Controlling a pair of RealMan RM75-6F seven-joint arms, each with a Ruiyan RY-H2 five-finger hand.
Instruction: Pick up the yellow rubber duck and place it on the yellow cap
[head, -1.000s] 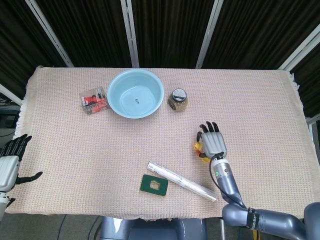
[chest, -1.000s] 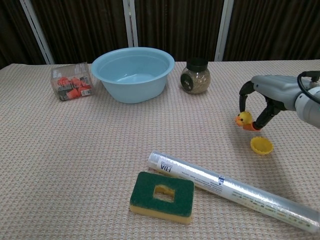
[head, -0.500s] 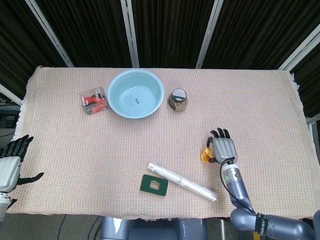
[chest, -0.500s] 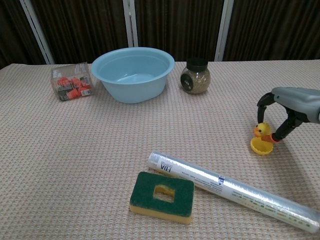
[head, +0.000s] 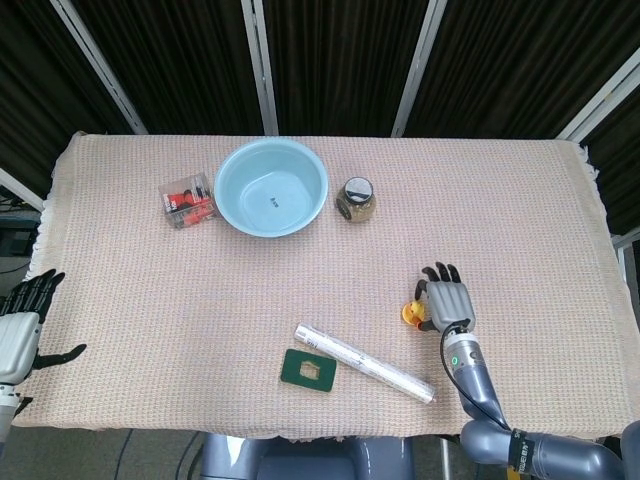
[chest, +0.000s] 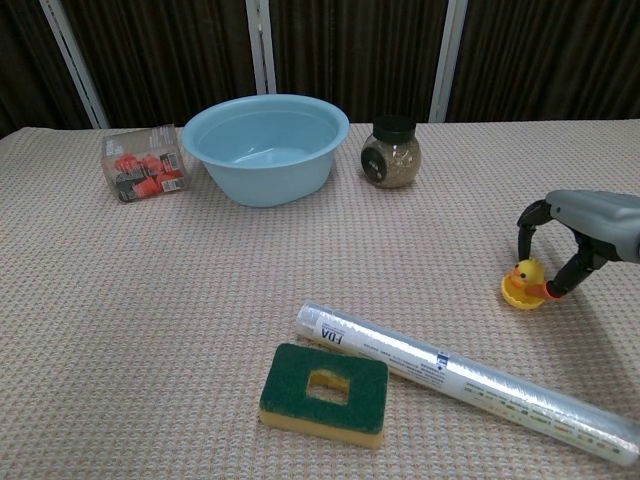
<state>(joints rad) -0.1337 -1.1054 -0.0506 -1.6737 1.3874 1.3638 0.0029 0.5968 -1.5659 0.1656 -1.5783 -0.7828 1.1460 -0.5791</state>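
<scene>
Right hand (chest: 575, 245) at the near-right part of the table, fingers curved down around the yellow rubber duck (chest: 527, 275), still pinching it at its rear. Duck sits upright on the yellow cap (chest: 518, 295), which shows as a yellow rim under it; in the head view both are mostly in sight just left of the hand (head: 447, 303). Left hand (head: 22, 322) well to the left of the cap, off the table edge, fingers apart, holding nothing.

Other items relative to the cap: foil-wrapped roll (chest: 465, 380) just nearer the robot and leftward; green sponge (chest: 324, 392) further left past the roll; glass spice jar (chest: 391, 153) behind and left; light blue bowl (chest: 266, 145) beyond the jar; clear box of red items (chest: 142, 163) furthest left.

Risks: cap is small and light, so opening the fingers unevenly, or dragging them sideways on withdrawal, could tip the duck off or slide the cap. A clean release looks to be what remains.

Change: a second ago the duck was carried above and behind the cap; half a second ago it was just over the rim; now it is lowered onto it.
</scene>
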